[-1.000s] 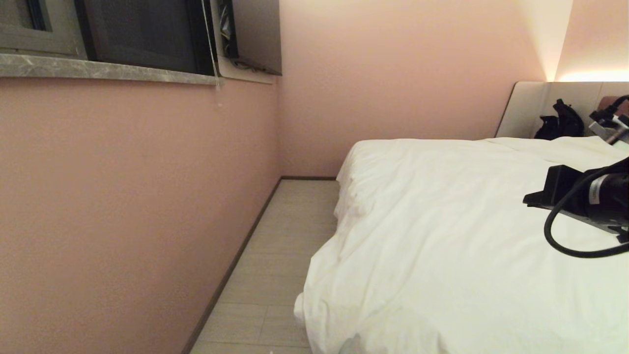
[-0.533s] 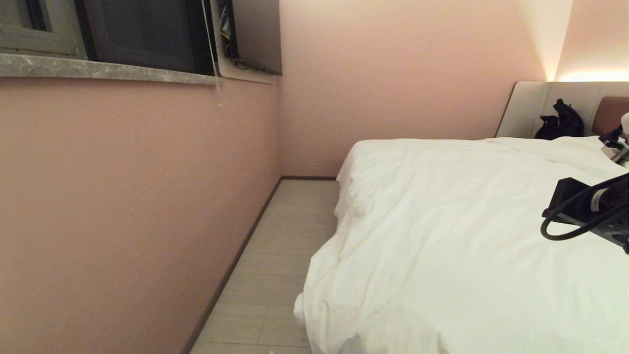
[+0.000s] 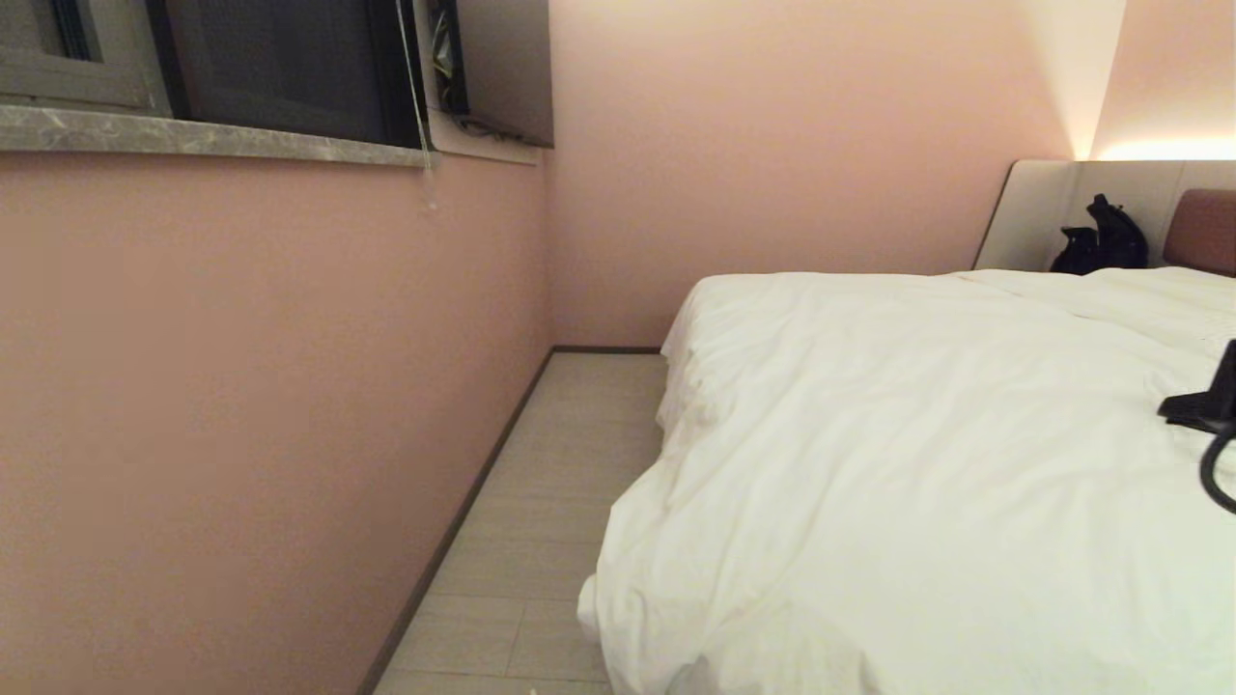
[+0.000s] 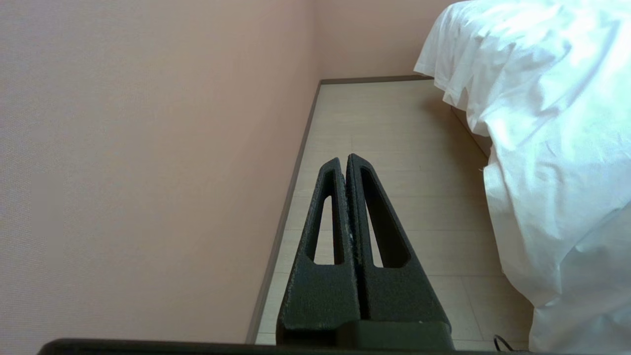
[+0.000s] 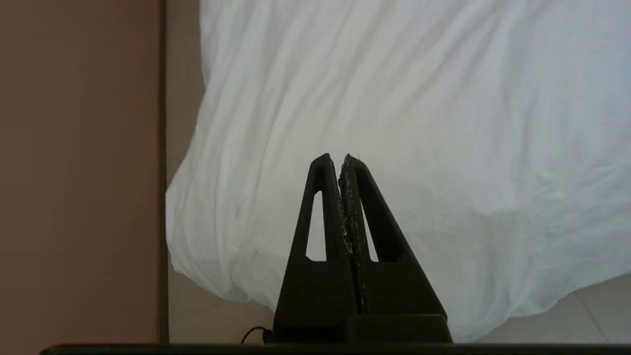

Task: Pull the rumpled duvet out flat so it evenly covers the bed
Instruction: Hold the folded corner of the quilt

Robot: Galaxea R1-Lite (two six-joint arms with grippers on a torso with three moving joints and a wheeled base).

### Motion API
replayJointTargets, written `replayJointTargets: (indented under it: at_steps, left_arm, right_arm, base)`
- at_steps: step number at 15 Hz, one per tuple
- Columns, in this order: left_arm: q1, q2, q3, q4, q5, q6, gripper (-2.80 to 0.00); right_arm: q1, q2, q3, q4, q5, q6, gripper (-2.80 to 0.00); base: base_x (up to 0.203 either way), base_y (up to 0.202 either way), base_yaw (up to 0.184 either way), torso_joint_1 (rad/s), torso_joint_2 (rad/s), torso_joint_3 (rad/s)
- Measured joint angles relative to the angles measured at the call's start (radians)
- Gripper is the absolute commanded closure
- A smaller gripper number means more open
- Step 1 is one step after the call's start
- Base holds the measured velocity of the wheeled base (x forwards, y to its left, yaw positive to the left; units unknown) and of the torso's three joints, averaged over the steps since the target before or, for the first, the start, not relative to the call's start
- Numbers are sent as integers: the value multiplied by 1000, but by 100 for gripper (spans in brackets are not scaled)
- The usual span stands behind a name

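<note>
Hanging over the duvet (image 5: 419, 148), the right tool (image 5: 340, 159) points down at the white cloth, its two black fingers pressed together with nothing between them; it holds no fabric. From the head camera only a black piece of the right arm (image 3: 1207, 401) and a loop of cable show, cut off at the frame edge above the duvet's right part; the tool's fingertips are in that view. Left tool (image 4: 343, 160) sits low off the duvet's left side, over the floor (image 4: 389, 148), pointing along the strip between the pink wall (image 4: 148, 148) and the duvet's hanging edge; fingers closed flat on each other, empty.

Hard to make out: the mattress and base are covered, only a thin dark slit of the bed (image 4: 471, 133) shows under the overhang in the left wrist view. Pale headboard panel (image 3: 1038, 212) and a brown padded section (image 3: 1202, 227) show beyond the duvet's far end, the brown one cut by the frame. A black object (image 3: 1101, 241) sits beside the panel; can't tell what it is.

Duvet (image 3: 917, 463) lies spread over the bed top, plain white, puffy, soft shallow creases, left edge draping toward the floor with ruffled folds, near corner bulging out rounded. A window sill (image 3: 212, 140) runs on the wall left of it.
</note>
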Motion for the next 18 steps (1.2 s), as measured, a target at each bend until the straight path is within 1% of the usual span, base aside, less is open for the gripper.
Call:
replayJointTargets:
  at_steps: [6, 12, 15, 18]
  left_arm:
    - [0, 0, 0, 0, 0, 0, 0]
    - [0, 0, 0, 0, 0, 0, 0]
    - [0, 0, 0, 0, 0, 0, 0]
    - [0, 0, 0, 0, 0, 0, 0]
  right_arm:
    - [-4, -345, 45, 24, -62, -101, 0]
    - [-7, -617, 107, 26, -133, -184, 0]
    - [-11, -747, 174, 27, -156, -235, 0]
    - [-44, -841, 277, 19, -172, -282, 0]
  base:
    - [0, 0, 0, 0, 0, 0]
    - [0, 0, 0, 0, 0, 0]
    - [0, 0, 0, 0, 0, 0]
    - [0, 0, 0, 0, 0, 0]
